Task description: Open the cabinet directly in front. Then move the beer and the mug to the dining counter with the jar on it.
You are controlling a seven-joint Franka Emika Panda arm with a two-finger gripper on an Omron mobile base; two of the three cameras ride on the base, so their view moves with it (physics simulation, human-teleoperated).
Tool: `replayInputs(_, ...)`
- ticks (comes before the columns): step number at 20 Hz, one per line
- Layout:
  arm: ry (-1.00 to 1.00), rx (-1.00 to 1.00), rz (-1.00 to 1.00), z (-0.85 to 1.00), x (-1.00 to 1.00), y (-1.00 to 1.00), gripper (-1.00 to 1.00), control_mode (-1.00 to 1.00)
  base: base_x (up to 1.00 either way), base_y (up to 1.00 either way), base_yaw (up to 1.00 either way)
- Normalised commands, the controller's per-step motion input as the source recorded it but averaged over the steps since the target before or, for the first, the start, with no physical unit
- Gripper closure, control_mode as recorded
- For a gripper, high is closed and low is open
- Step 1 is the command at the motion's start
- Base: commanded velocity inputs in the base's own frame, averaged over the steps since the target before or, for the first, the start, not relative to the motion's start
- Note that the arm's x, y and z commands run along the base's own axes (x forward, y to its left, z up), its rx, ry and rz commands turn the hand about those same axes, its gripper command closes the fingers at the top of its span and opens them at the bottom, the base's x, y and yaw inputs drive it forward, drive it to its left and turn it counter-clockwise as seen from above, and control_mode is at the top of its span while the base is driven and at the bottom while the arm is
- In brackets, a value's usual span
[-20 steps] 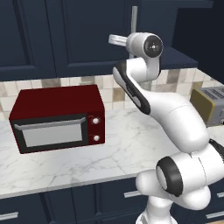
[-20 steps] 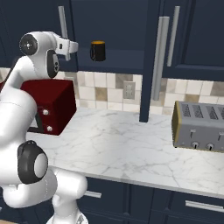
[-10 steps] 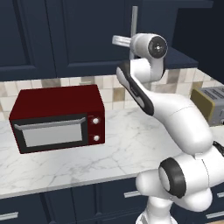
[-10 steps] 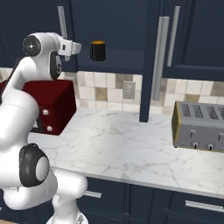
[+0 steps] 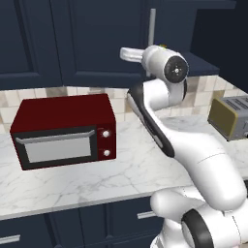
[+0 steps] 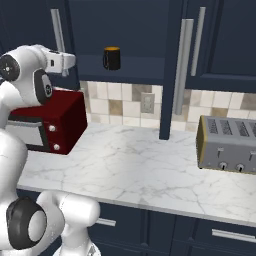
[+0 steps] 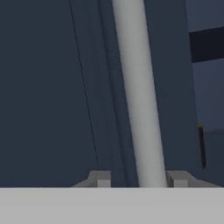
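Observation:
The cabinet is navy; its right door stands swung out edge-on. On the shelf inside sits the mug, black with an orange top. My gripper is at the left door's long silver handle. The bar runs between my two fingertips, close to the right one, with a gap on the left. From the base, the gripper sits against that handle, left of the mug. The same handle rises behind my hand. The beer, the jar and the dining counter are out of view.
A red microwave stands on the marble worktop below and left of the hand. A silver toaster sits at the right. Navy drawers with short handles run under the worktop.
My hand and the left door's handle have shifted slightly together, leftward in the right base view. The mug has not moved.

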Motion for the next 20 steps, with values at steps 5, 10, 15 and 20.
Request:
replayInputs(5,-0.07,-0.07,0.0,0.0,-1.0,1.0,1.0,-1.0,0.0,0.0,0.0)
replayInputs(10,-0.05,-0.08,0.0,0.0,-1.0,1.0,1.0,-1.0,0.0,0.0,0.0)
replayInputs(15,0.0,-0.09,-0.09,0.0,-0.95,1.0,1.0,-1.0,0.0,0.0,0.0)
replayInputs(20,0.04,-0.01,-0.01,0.0,-0.1,0.22,-1.0,-1.0,0.0,0.0,0.0)
